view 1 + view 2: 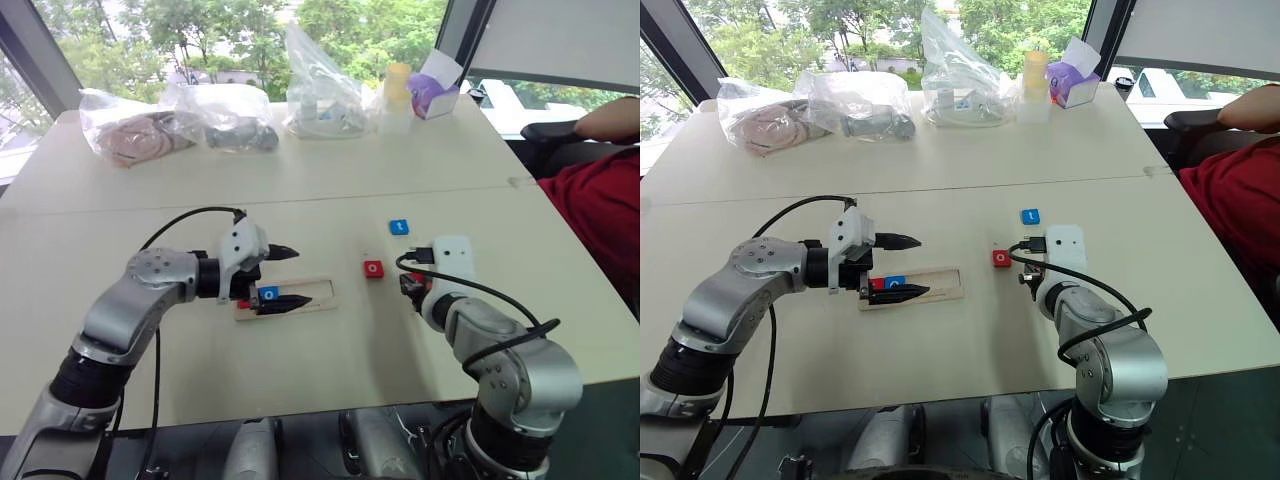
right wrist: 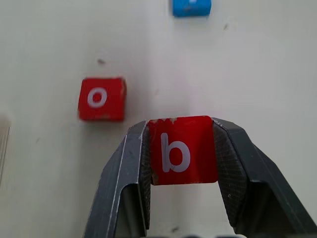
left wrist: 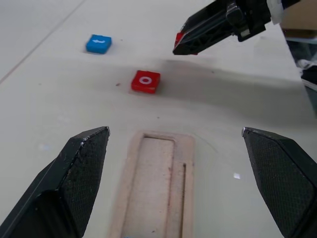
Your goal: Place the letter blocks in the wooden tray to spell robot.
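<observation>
The wooden tray (image 1: pixel 318 296) lies on the table left of centre. At its left end sit a red block (image 1: pixel 243 303) and a blue "o" block (image 1: pixel 268 294). My left gripper (image 1: pixel 283 276) hovers open over that end, one finger on either side of the tray (image 3: pixel 158 183). A red "o" block (image 1: pixel 373 268) and a blue "t" block (image 1: pixel 399 227) lie loose on the table to the right. My right gripper (image 2: pixel 182 148) is shut on a red "b" block (image 2: pixel 182 150), held above the table just right of the red "o" block (image 2: pixel 101 98).
Several plastic bags (image 1: pixel 232 115), a yellow bottle (image 1: pixel 398 85) and a purple tissue box (image 1: pixel 436 92) line the table's far side. A person in a red top (image 1: pixel 600 205) sits at the right edge. A seam (image 1: pixel 300 200) crosses the table.
</observation>
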### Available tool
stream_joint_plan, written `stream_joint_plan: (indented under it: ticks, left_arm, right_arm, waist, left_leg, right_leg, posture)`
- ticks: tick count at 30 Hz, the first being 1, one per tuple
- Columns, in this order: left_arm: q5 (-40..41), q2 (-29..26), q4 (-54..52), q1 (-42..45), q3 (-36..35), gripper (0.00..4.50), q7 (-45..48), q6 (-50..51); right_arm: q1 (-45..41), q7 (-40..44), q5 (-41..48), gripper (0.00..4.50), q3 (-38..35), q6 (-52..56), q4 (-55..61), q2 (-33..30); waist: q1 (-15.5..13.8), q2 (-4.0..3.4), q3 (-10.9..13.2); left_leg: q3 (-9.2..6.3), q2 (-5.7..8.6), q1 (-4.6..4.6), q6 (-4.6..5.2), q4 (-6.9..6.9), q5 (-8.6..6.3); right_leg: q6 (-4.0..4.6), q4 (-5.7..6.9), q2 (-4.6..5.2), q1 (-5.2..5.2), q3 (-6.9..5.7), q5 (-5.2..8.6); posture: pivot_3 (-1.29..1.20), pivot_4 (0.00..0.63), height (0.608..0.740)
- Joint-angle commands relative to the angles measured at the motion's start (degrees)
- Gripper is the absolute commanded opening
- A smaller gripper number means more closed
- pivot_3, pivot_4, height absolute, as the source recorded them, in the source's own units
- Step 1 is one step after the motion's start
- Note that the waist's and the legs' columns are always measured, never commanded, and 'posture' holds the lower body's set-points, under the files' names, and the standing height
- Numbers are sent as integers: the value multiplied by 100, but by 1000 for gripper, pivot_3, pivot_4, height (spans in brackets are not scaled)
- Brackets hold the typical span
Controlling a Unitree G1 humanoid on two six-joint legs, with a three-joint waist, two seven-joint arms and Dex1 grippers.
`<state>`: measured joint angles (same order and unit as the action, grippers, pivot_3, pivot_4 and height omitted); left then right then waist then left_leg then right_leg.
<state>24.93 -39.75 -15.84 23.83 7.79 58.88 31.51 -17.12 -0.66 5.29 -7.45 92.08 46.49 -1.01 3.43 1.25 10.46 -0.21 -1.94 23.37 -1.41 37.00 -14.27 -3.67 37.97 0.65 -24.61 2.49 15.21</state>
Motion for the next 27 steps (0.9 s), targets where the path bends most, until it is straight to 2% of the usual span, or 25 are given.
stream_joint_plan:
  ticks: [1,3,9,10,14,18,21,23,27]
  left_arm:
    - [-52,2,69,174,-33,4500,99,-177]
    - [-74,-36,80,192,-16,4500,167,-187]
    - [-99,-157,72,159,-118,4500,226,-160]
    - [-90,-191,73,149,-155,4500,226,-144]
    - [31,-402,92,120,-376,4500,288,-67]
    - [386,-823,46,93,-635,4500,662,252]
    - [644,-1131,-135,35,-724,4500,968,501]
    - [670,-1395,-269,-42,-730,4500,1143,576]
    - [639,-1788,-355,-282,-831,4500,1270,534]
  right_arm:
    - [-94,-104,-109,1195,-157,42,37,206]
    - [-78,-126,-144,1195,-168,-23,-158,276]
    - [-69,-60,-171,4173,-194,-50,-259,252]
    - [-137,18,-144,4415,-260,-45,-220,138]
    - [-343,680,130,4415,-492,-357,-122,-856]
    - [-497,2687,1275,4415,-908,-1282,-482,-2545]
    - [443,4530,1648,4415,-771,-3138,-906,-3755]
    - [1006,5426,1714,4415,-768,-4328,-1426,-4125]
    - [1423,6032,1165,4415,-323,-6304,-2712,-4487]
  waist:
    - [-6,0,0]
    - [-8,0,0]
    - [-10,0,0]
    - [-9,0,0]
    - [-11,1,2]
    - [-18,-3,20]
    - [-50,4,17]
    - [-92,14,21]
    - [-79,3,30]
  left_leg:
    - [0,1,1,0,1,0]
    - [3,3,2,0,0,0]
    - [3,4,6,0,-4,0]
    - [3,4,6,0,-4,0]
    - [4,6,6,0,-2,0]
    - [8,8,7,0,-3,0]
    - [8,6,5,10,-8,-6]
    - [6,3,6,18,-15,-11]
    - [28,4,4,20,-14,-12]
  right_leg:
    - [0,-1,1,0,0,0]
    - [-1,-2,6,0,0,0]
    - [-17,-7,10,0,0,-2]
    - [-16,-7,10,0,0,-2]
    - [-13,-7,12,0,0,0]
    - [-2,-14,13,1,0,7]
    - [-5,-32,6,14,-8,7]
    - [-20,-46,-2,19,-13,2]
    - [-24,-54,4,19,-2,1]
  posture:
    - [0,150,740]
    - [0,150,740]
    - [0,150,740]
    - [0,150,740]
    - [0,150,740]
    - [0,150,740]
    - [0,150,740]
    - [0,150,740]
    - [0,150,740]
